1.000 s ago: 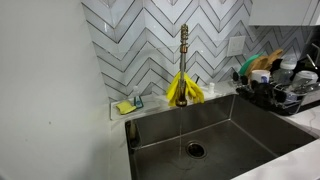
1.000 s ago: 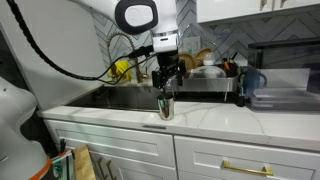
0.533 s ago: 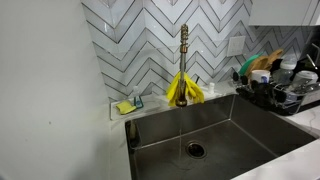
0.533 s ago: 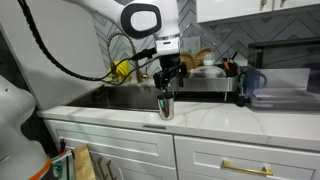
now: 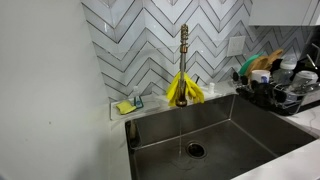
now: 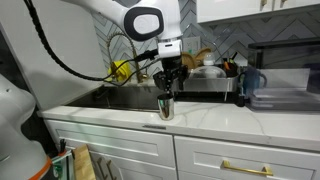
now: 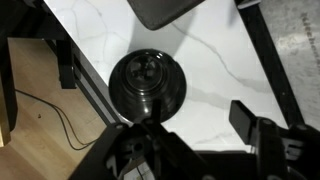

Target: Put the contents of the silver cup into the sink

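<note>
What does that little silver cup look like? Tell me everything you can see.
The small silver metal cup stands upright on the white marbled countertop, near the stainless-steel sink. Seen from the wrist view it is round with a dark inside; its contents cannot be made out. The robot's black tool hangs just above its rim, jaws open.

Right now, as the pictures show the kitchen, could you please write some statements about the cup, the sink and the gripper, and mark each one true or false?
1. The silver cup stands upright on the white counter. True.
2. The cup is inside the sink. False: it stands on the counter, outside the basin.
3. Yellow gloves hang over the faucet. True.
4. The gripper holds the cup tilted in the air. False: the gripper is just above the cup, which rests on the counter.
</note>
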Motion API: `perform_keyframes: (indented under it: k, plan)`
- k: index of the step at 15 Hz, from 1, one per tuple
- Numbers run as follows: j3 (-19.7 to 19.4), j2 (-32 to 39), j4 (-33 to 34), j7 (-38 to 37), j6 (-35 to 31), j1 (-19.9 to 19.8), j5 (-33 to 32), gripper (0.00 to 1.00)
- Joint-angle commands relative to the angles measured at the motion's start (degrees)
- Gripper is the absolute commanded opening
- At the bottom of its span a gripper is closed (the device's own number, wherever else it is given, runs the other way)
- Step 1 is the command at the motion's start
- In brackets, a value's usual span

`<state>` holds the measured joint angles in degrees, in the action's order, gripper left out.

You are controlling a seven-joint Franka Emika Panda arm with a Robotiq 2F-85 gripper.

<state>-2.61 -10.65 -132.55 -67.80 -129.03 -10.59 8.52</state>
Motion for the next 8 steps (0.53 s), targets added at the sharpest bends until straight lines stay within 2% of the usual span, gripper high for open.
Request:
perform_keyframes:
  k: [1, 6, 8]
  plan:
    - [-0.7, 0.9, 0.2, -1.1, -0.8, 0.9, 1.5, 0.68]
    - [-0.7, 1.4, 0.2, -1.7, -0.7, 1.2, 1.4, 0.7]
    - [-0.6, 1.7, 0.1, -1.7, -0.7, 1.3, 1.4, 0.68]
